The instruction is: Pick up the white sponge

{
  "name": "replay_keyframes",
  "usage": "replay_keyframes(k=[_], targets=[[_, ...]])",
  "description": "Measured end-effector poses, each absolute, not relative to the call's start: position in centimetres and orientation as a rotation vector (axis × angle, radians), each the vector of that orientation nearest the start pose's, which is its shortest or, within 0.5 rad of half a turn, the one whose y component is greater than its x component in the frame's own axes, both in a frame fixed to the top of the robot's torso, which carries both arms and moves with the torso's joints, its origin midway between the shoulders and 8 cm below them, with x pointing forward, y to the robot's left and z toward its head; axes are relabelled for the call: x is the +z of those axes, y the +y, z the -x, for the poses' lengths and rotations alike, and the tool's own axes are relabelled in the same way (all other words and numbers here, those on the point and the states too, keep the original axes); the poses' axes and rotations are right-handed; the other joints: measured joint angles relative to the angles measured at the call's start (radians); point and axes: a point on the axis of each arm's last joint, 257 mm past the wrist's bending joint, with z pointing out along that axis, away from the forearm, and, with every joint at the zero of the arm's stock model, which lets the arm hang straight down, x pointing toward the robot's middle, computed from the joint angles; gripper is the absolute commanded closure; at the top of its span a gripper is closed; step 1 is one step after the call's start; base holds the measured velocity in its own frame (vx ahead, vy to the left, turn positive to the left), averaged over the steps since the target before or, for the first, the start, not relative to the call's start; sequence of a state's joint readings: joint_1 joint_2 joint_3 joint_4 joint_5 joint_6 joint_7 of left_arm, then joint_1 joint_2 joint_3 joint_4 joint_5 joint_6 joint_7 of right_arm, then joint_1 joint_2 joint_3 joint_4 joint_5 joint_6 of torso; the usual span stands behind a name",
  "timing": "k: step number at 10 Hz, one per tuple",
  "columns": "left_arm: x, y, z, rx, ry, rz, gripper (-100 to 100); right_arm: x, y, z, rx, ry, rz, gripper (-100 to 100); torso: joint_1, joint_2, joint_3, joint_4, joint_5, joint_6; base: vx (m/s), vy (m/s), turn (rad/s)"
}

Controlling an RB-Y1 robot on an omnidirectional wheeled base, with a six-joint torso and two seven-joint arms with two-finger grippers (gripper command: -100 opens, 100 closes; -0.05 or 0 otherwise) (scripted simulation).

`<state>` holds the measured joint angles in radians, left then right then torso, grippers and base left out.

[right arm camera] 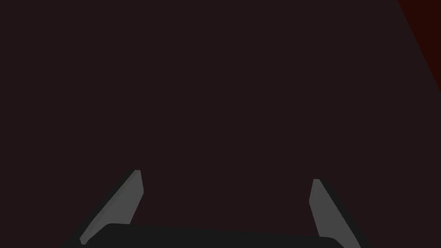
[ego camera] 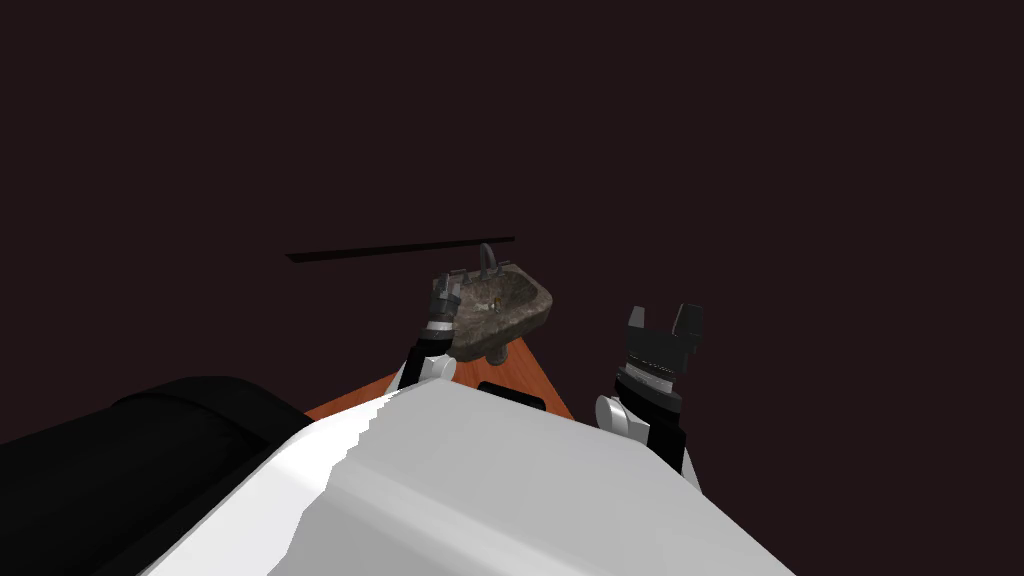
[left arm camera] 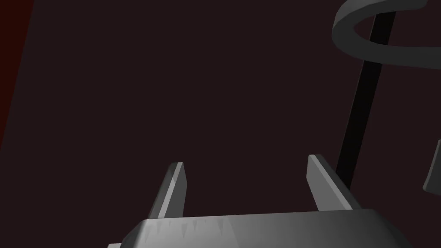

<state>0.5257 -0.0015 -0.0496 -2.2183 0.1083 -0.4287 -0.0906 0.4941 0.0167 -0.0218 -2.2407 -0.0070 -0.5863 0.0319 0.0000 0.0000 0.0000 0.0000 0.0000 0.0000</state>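
A mottled grey-brown stone basin (ego camera: 520, 300) on a short pedestal stands just ahead of me, with a dark curved tap (ego camera: 488, 258) at its back rim. My left gripper (ego camera: 447, 290) hovers at the basin's left rim. Its fingers are open with nothing between them (left arm camera: 245, 176), and the grey tap spout (left arm camera: 370, 47) curves close beside it. My right gripper (ego camera: 665, 320) hangs to the right of the basin, apart from it. It is open and empty (right arm camera: 226, 185) and faces a flat dark surface.
A dim dark wall surrounds the basin, and a thin black strip (ego camera: 400, 248) runs along it behind the tap. Below the basin lies a wedge of orange-brown floor (ego camera: 525, 372). A grey piece (left arm camera: 433, 172) juts in close beside the left gripper.
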Motion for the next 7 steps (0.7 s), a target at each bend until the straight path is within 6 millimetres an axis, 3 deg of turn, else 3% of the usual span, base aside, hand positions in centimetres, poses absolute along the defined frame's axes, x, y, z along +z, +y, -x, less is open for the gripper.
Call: replay_keyframes(k=[7], targets=[[-5.7,27.3,-38.4,-1.296,0.863,0.841,-100,2.5,-28.7,-33.5,1.267,0.563,-0.617,0,0.0,-0.002,-0.001,-0.001,0.0,0.0,0.025,-0.01,0.018]])
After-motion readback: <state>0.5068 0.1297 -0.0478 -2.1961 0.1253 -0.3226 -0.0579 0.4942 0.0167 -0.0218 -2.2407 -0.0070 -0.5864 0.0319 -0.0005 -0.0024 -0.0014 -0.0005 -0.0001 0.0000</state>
